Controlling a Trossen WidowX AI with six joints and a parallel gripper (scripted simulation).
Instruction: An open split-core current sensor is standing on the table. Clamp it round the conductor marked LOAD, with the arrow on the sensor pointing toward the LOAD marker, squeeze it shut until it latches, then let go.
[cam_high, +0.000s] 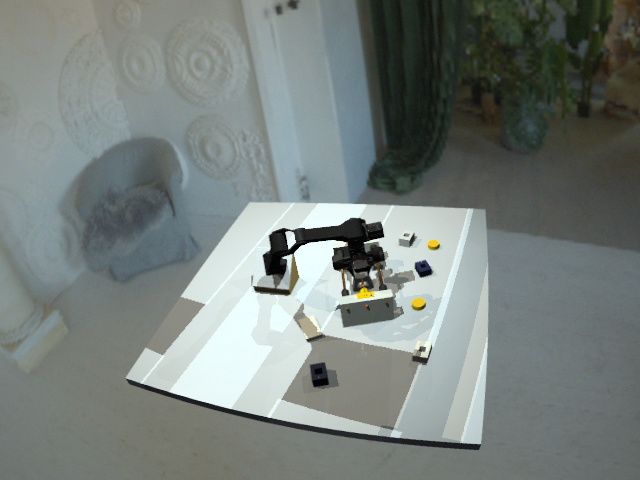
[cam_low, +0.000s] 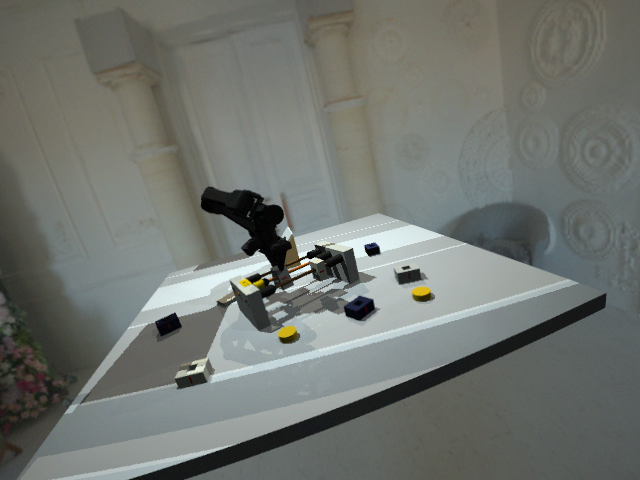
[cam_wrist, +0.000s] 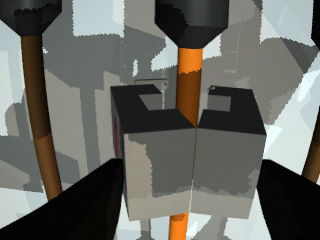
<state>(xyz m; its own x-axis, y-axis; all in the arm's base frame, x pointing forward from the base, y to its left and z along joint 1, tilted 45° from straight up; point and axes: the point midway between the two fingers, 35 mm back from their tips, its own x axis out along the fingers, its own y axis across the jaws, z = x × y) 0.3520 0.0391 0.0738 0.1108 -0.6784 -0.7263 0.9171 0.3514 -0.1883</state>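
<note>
The grey split-core sensor (cam_wrist: 160, 170) (cam_low: 282, 279) straddles the middle orange conductor (cam_wrist: 189, 85) (cam_low: 298, 268). Its two halves meet along a seam on the camera side and stay closed all the way down, with the conductor between them. A red mark shows on its left side; the arrow's direction cannot be read. My gripper (cam_wrist: 192, 170) (cam_low: 279, 267) is shut on the sensor, one finger on each outer side. In the top view the arm hides the sensor. A yellow label (cam_high: 364, 293) (cam_low: 251, 283) sits on the near end block; its lettering is unreadable.
The conductors run between the near end block (cam_high: 368, 312) (cam_low: 251, 305) and a far one (cam_low: 349, 264). Another white sensor (cam_low: 318, 269) sits on a neighbouring conductor. Around them lie dark blue blocks (cam_high: 318, 375) (cam_low: 359, 308), white blocks (cam_high: 406, 239), yellow discs (cam_high: 418, 303) and a cream tile (cam_high: 309, 327).
</note>
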